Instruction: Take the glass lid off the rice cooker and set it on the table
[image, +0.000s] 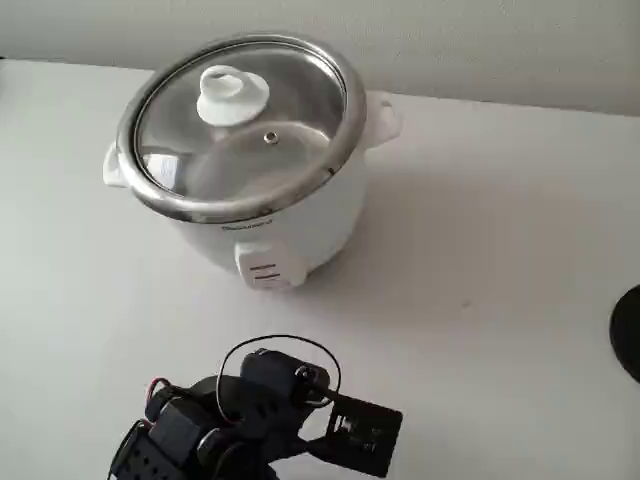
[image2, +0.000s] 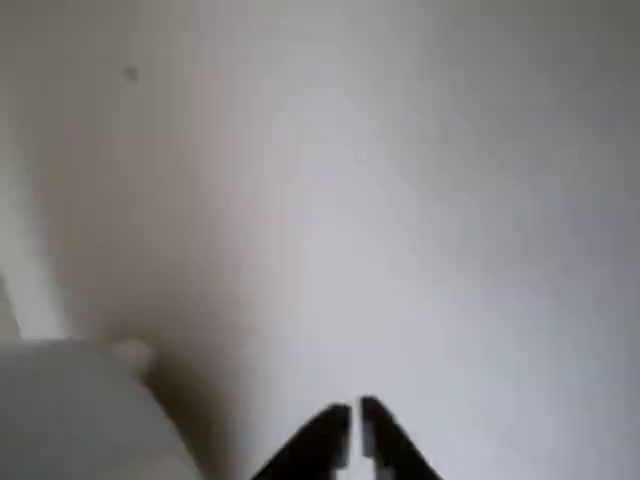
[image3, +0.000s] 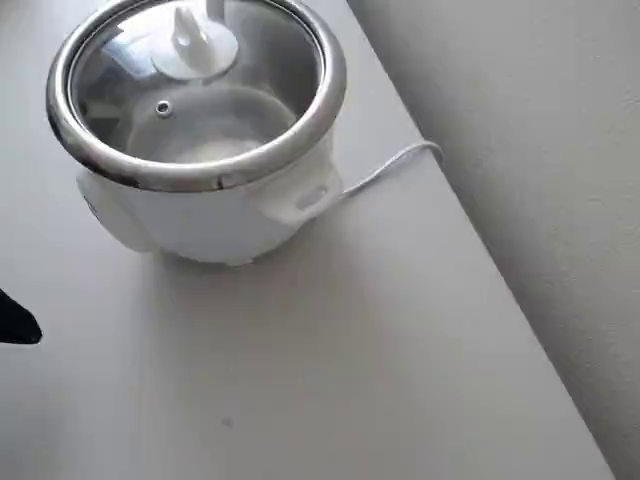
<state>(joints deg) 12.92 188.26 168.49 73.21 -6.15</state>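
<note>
The glass lid (image: 240, 125) sits seated on the rice cooker (image: 290, 225), its steel rim flush all round the pot's edge and its white knob (image: 231, 95) upright at the centre, with the small metal-ringed vent hole (image: 270, 137) just beside the knob at about 7 o'clock in the fixed view. The cooker stands on the white worktop (image: 500, 260) at about 11 o'clock in that view, its switch panel (image: 264, 272) facing the lower left. In the overhead view the lid (image3: 200, 85) and cooker (image3: 205, 215) lie at about 11 o'clock, and in the fixed view a white cord (image3: 390, 165) runs from the cooker's side toward the worktop's edge at 2 o'clock. The black arm (image: 230, 430) sits at 9 o'clock in the fixed view, well apart from the cooker. In the wrist view the hand (image2: 354, 435) hangs over bare worktop with its two dark fingertips almost together, only a thin slit between them, and it has hold of nothing.
</note>
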